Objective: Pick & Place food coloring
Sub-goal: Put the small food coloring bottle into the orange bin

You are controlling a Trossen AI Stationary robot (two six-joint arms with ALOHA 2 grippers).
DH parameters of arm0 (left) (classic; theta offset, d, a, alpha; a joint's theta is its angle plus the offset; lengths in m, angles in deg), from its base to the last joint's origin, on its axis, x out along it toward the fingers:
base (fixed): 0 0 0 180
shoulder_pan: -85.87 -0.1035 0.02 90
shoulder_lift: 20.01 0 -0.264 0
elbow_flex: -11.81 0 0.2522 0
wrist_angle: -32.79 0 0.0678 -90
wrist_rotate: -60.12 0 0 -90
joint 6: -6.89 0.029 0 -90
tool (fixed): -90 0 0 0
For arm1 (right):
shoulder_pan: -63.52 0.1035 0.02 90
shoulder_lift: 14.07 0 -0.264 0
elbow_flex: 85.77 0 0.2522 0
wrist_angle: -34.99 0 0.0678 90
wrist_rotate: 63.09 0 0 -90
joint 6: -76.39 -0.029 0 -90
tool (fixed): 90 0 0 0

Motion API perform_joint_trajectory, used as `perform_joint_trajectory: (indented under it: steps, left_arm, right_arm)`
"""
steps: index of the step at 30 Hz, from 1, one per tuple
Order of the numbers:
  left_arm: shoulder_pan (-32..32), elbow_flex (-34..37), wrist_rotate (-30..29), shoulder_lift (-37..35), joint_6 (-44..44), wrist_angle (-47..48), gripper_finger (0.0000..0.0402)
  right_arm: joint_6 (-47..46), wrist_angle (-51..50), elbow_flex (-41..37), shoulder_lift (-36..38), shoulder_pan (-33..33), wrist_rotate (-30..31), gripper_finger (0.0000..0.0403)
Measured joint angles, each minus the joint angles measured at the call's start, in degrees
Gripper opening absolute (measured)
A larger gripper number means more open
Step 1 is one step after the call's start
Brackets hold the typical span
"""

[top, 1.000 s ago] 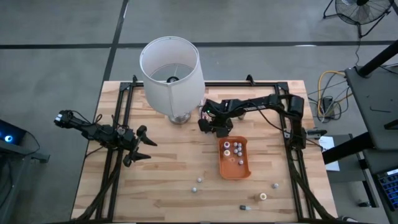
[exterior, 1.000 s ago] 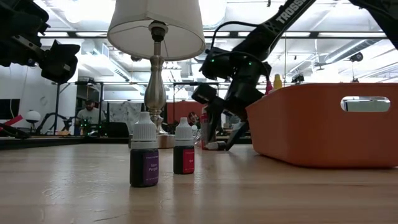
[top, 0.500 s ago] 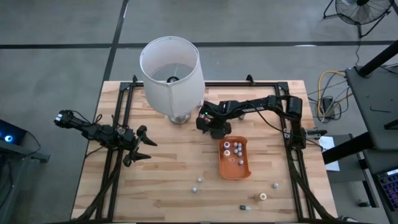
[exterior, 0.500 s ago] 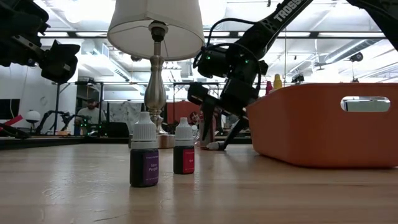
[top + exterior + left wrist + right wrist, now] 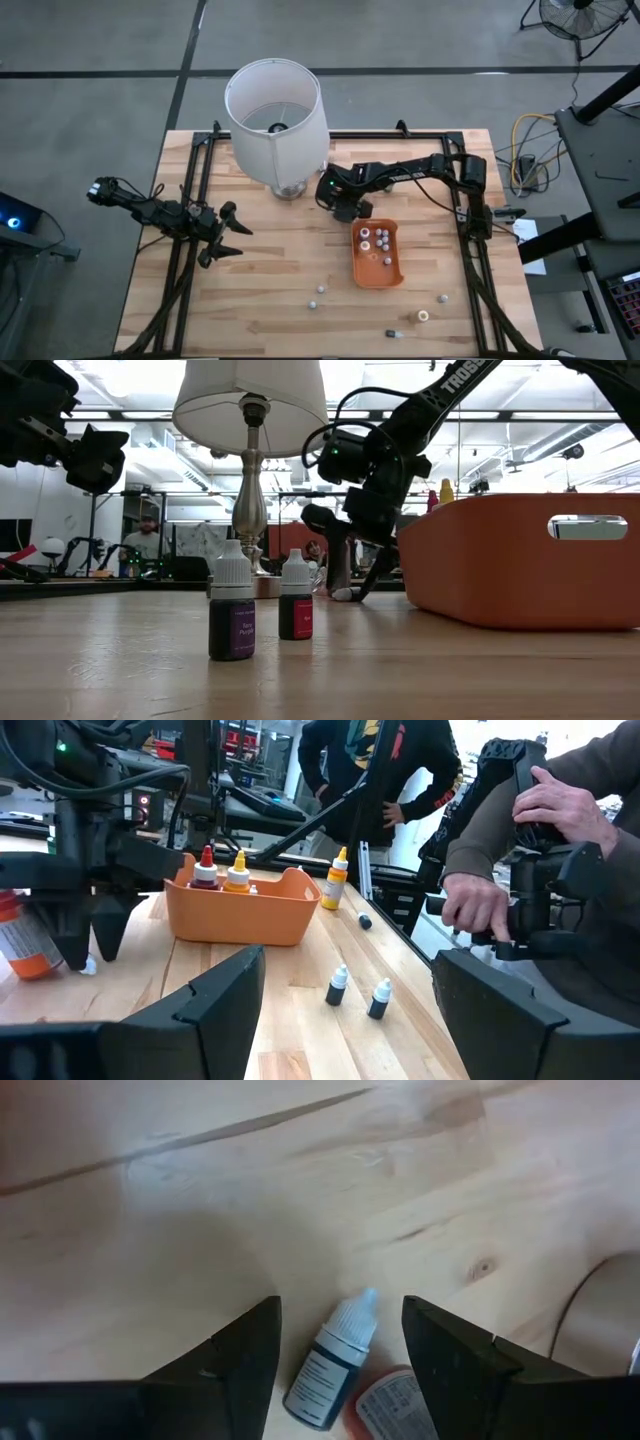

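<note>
Food coloring nearest the low camera: two tiny white-capped bottles (image 5: 232,615) stand upright side by side on the pale wooden surface (image 5: 320,670), one with a purple label, one (image 5: 296,608) with a red label; from above they show as two small dots (image 5: 317,296) in front of the tray.
Food coloring at the front right: a few more tiny bottles (image 5: 423,316) lie scattered on the boards, well apart from one another.
Orange oblong plastic tray (image 5: 378,272): sits right of centre; several small bottles (image 5: 376,238) stand in its far end, caps up.
Left pincer (image 5: 226,231): hangs above the left side of the surface, well apart from every bottle; its dark fingers (image 5: 220,1005) are spread wide with nothing between them.
Right pincer (image 5: 338,205): lowered close to the surface between the tray's far end and the lamp base; its fingers (image 5: 232,1355) stand apart, not clamped on anything.
Food coloring under the right pincer: a small dark-labelled bottle (image 5: 330,1362) with a pale ribbed cap lies on its side between the two fingers, beside an orange-labelled one (image 5: 395,1405); I cannot tell whether either finger touches it.
Tall table lamp with big white shade (image 5: 275,112): stands at the far middle, just beside the right pincer.
Room beyond: a person in dark sleeves (image 5: 520,850) grips a dark handle past the surface's edge.
</note>
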Motion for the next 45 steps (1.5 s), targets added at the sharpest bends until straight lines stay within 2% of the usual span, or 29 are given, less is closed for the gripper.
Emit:
perform_joint_trajectory:
  steps: [8, 21, 25, 35, 40, 45]
  left_arm:
    - [0.0, 0.0, 0.0, 0.0, 0.0, 0.0, 0.0259]
    - [0.0, 0.0, 0.0, 0.0, 0.0, 0.0, 0.0259]
    - [0.0, 0.0, 0.0, 0.0, 0.0, 0.0, 0.0258]
    - [0.0, 0.0, 0.0, 0.0, 0.0, 0.0, 0.0258]
    - [0.0, 0.0, 0.0, 0.0, 0.0, 0.0, 0.0259]
    - [0.0, 0.0, 0.0, 0.0, 0.0, 0.0, 0.0258]
  right_arm:
    - [-8.9, -0.1, 0.0, 0.0, 0.6, 0.4, 0.0195]
    - [-9.9, -0.1, 0.0, 0.1, 1.0, 2.7, 0.0182]
    - [-14.1, 0.1, 0.0, 0.1, 1.0, 5.8, 0.0182]
    - [-23.4, -0.4, 0.0, 0.1, 1.0, 6.1, 0.0180]
    - [-25.9, -1.8, 0.0, 0.1, 1.0, 6.1, 0.0166]
    - [-25.6, -2.1, 0.2, 0.1, 1.0, 6.0, 0.0136]
